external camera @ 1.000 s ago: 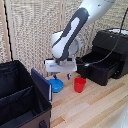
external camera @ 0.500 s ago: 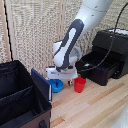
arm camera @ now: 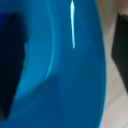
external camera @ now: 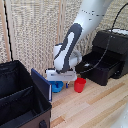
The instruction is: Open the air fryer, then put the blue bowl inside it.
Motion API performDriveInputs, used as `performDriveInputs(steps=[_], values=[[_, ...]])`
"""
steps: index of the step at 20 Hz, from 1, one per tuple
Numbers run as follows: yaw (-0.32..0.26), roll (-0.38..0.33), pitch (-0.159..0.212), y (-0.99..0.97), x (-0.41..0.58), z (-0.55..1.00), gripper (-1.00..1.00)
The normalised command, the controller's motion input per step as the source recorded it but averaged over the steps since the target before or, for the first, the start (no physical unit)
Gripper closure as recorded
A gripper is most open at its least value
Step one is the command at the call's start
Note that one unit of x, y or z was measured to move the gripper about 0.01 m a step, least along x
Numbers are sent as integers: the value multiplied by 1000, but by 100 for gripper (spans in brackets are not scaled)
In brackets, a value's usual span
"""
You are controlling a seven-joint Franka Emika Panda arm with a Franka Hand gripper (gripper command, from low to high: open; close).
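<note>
Lowered since a second ago: gripper (external camera: 59, 83) down over the bowl (external camera: 58, 87), fingers still well open. Bowl on pale wood floor (external camera: 95, 107), just left of red cup (external camera: 79, 85). Fryer (external camera: 107, 55) far right, drawer out. Black case (external camera: 20, 102) near left. Beige woven wall (external camera: 40, 30) behind.

the exterior view is evenly and softly lit, a little grainy and soft. the wooden floor (external camera: 95, 107) is bright, with faint shadows. the wrist view is badly out of focus, filled by the blue bowl (arm camera: 65, 75), with a thin white streak of glare and dark blurred patches at its edges.
</note>
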Motion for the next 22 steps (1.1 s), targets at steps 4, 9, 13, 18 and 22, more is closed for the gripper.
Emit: performDriveInputs(steps=[4, 9, 13, 18, 22], values=[[-9, 0, 1, 6, 18, 0, 100], [-64, 38, -3, -3, 119, 171, 100], [-114, 83, 0, -11, 205, 678, 100], [-201, 28, 0, 0, 200, 839, 100], [-252, -11, -2, 0, 183, 778, 100]])
